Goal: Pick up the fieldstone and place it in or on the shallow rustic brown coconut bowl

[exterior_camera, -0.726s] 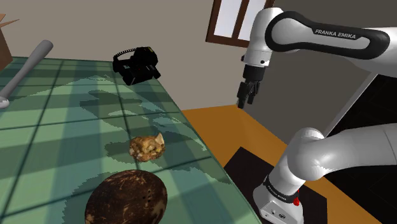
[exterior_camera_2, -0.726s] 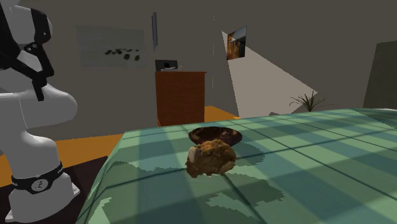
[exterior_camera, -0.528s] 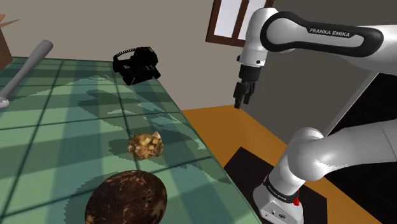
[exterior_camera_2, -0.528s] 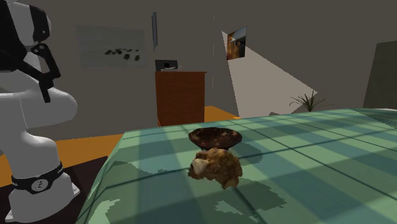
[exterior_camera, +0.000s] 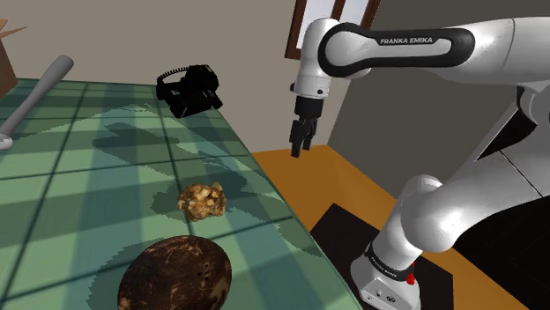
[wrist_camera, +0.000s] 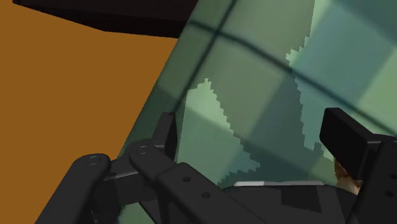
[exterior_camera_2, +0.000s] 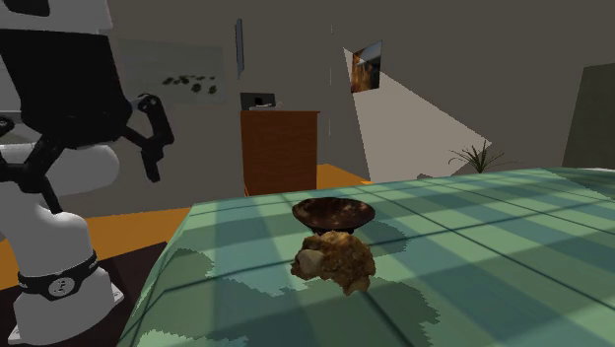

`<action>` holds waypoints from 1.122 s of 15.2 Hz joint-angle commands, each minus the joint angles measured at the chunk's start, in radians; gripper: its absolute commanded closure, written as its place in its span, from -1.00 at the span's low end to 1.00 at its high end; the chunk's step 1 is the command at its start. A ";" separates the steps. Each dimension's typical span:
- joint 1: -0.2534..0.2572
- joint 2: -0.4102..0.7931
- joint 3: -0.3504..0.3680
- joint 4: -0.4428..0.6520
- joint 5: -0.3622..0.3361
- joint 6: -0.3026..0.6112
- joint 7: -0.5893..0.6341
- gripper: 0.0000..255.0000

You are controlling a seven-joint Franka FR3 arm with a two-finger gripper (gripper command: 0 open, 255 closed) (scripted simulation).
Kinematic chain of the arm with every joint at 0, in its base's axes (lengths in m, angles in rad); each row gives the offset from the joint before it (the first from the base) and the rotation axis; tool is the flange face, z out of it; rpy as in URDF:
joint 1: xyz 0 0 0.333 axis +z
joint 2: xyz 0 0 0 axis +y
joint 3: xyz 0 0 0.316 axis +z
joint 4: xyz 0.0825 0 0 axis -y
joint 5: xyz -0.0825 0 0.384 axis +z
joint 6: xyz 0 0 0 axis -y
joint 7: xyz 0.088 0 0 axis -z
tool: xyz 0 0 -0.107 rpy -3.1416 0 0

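Observation:
The fieldstone (exterior_camera: 201, 200), a lumpy tan and brown rock, lies on the green checked table (exterior_camera: 79, 176). Just beyond it in the second exterior view, behind the fieldstone (exterior_camera_2: 333, 259), sits the dark brown coconut bowl (exterior_camera_2: 334, 212). In the shoulder view the bowl (exterior_camera: 174, 275) is nearer the bottom edge than the stone. My black gripper (exterior_camera: 301, 143) hangs in the air off the table's edge, to the right of the stone and well above it. The gripper (wrist_camera: 261, 137) is open and holds nothing; a sliver of the stone (wrist_camera: 341, 173) peeks past one finger. The open gripper (exterior_camera_2: 87, 182) stands left of the table.
A black device (exterior_camera: 189, 88) rests at the table's far corner. A long grey bat-like handle (exterior_camera: 40, 88) lies at the far left, beside a cardboard box (exterior_camera: 7, 53). Orange floor (exterior_camera: 335, 185) runs below the table's edge. A brown cabinet (exterior_camera_2: 280, 150) stands by the far wall.
The arm has swung toward the shoulder view's left, carrying the gripper closer to the table's edge. The stone rolled a little and has settled.

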 commanded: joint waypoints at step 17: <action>0.176 0.564 0.129 0.433 0.145 0.119 -0.181 -1.00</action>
